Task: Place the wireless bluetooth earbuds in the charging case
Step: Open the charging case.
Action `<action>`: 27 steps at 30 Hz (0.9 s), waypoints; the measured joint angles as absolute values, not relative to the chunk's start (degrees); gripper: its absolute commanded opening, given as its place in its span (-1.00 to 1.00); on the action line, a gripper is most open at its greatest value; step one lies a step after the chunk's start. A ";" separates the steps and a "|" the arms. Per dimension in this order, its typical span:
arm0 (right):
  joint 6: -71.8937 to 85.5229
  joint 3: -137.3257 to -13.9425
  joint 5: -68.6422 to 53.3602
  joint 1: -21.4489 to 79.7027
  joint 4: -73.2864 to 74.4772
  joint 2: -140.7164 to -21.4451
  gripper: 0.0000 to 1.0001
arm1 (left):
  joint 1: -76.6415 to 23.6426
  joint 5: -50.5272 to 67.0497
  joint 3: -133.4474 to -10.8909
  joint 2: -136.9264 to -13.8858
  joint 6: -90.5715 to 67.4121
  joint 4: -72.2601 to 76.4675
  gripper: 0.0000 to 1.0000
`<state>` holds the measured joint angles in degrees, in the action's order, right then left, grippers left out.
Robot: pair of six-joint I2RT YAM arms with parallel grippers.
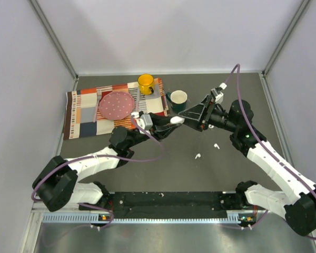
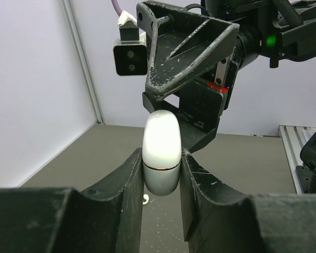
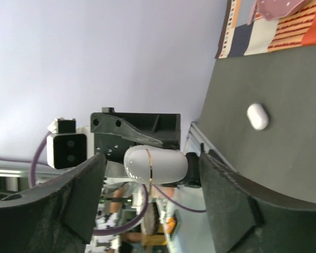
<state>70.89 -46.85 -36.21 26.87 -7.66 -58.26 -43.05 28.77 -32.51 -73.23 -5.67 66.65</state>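
The charging case, a glossy white pebble with a thin seam, is clamped between the left gripper's black fingers. Both earbuds are seen only from above, on the matte table at its four-to-five o'clock. The right gripper is spread wide, seemingly clear of it.

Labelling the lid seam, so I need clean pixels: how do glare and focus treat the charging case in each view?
Left wrist: the charging case is blown out white on its upper half, though the seam is sharp. Right wrist: only a mild highlight, seam crisp. Top external: case tiny, seam unreadable.
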 measured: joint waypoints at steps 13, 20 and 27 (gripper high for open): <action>75.16 -46.41 -39.24 26.89 -10.37 -59.44 0.21 | -43.05 28.95 -33.21 -73.23 -4.95 65.71 -1.00; 76.42 -45.69 -40.21 26.92 -12.10 -60.31 -0.12 | -43.05 28.95 -34.06 -73.28 -4.93 65.04 -1.00; 79.61 -43.13 -40.36 26.94 -17.74 -60.71 -0.65 | -42.89 29.04 -34.06 -73.28 -4.99 64.88 -0.81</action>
